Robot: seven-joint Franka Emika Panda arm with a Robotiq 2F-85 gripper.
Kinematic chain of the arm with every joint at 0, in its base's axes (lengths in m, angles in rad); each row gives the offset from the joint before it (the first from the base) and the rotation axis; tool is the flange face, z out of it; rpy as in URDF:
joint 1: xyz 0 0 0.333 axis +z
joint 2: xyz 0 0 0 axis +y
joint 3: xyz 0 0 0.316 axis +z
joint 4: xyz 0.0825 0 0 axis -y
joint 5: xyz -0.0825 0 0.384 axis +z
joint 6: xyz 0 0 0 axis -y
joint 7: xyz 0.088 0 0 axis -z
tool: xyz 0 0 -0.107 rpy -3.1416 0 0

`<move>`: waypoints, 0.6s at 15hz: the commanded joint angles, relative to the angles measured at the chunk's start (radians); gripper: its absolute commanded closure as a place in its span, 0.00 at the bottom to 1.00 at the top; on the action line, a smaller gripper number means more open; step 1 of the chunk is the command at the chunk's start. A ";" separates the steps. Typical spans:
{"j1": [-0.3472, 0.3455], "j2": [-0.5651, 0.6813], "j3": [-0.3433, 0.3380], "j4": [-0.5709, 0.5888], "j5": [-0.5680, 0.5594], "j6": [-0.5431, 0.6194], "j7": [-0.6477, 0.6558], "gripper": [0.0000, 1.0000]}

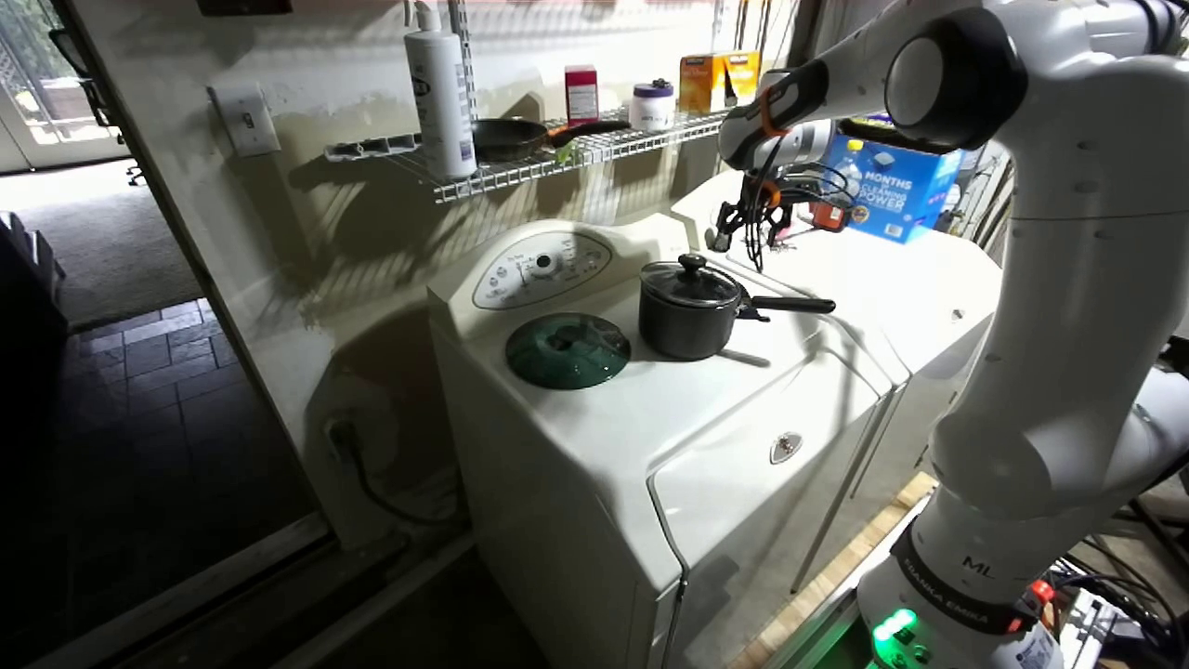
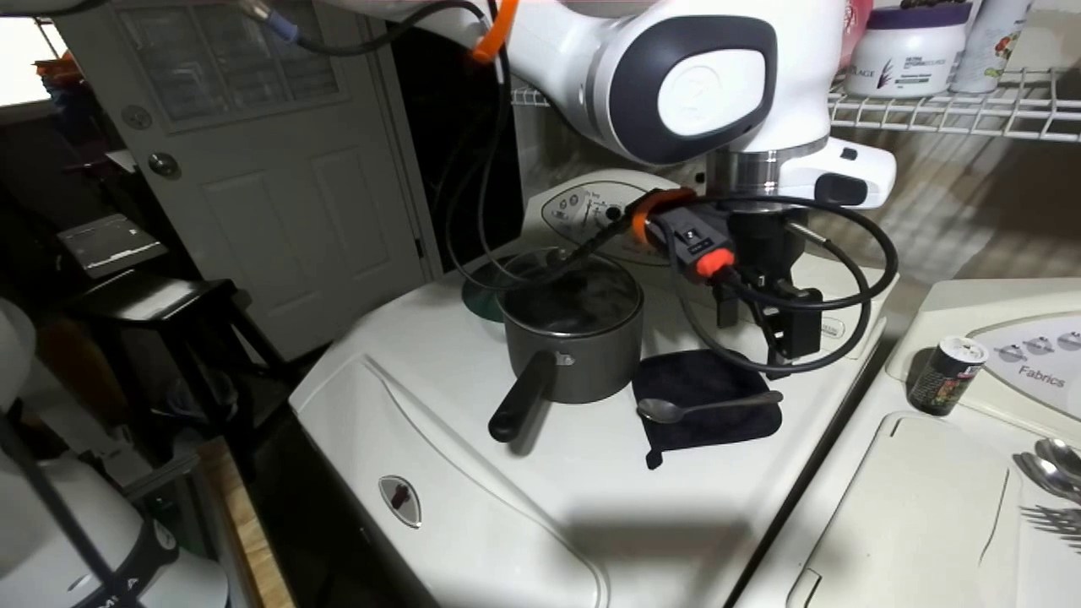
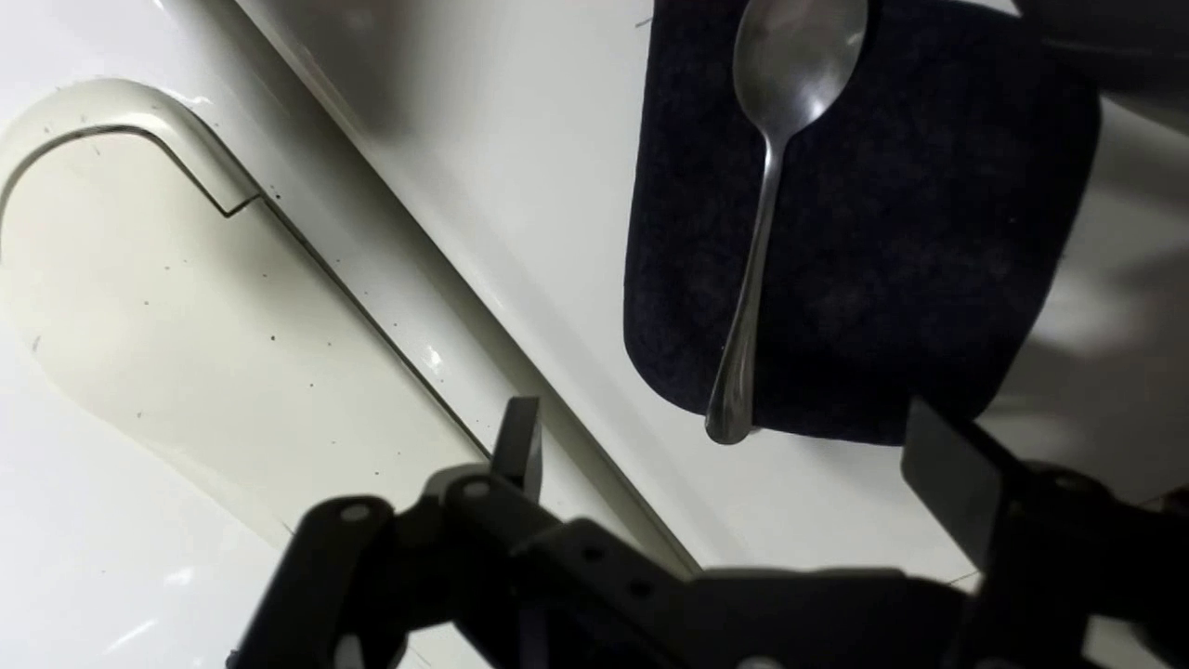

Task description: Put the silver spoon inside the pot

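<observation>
The silver spoon (image 2: 663, 411) lies across a dark cloth (image 2: 714, 435) on the white machine top. In the wrist view the spoon (image 3: 764, 214) has its bowl at the top and its handle end just past the cloth's lower edge. I cannot make out the spoon in the exterior view from the wall-switch side. The dark grey pot (image 1: 685, 325), also in an exterior view (image 2: 583, 367), stands beside the cloth with a glass lid (image 1: 683, 283) on it. Its side shows at the wrist view's top right (image 3: 1129, 42). My gripper (image 3: 720, 446) is open and empty above the handle end; it shows in both exterior views (image 1: 751, 240) (image 2: 754, 342).
A round green lid (image 1: 568, 358) lies flat beside the pot. A gap separates this machine from a second one, which bears a small can (image 2: 946, 380), spoons and forks (image 2: 1051, 473). A blue box (image 1: 896, 190) stands behind. A wire shelf (image 1: 520, 172) hangs above.
</observation>
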 commanded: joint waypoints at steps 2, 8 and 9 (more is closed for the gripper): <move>-0.028 0.134 0.026 0.162 0.014 -0.063 -0.028 0.00; -0.064 0.245 0.057 0.321 0.025 -0.191 -0.099 0.00; -0.069 0.259 0.060 0.346 0.022 -0.222 -0.109 0.01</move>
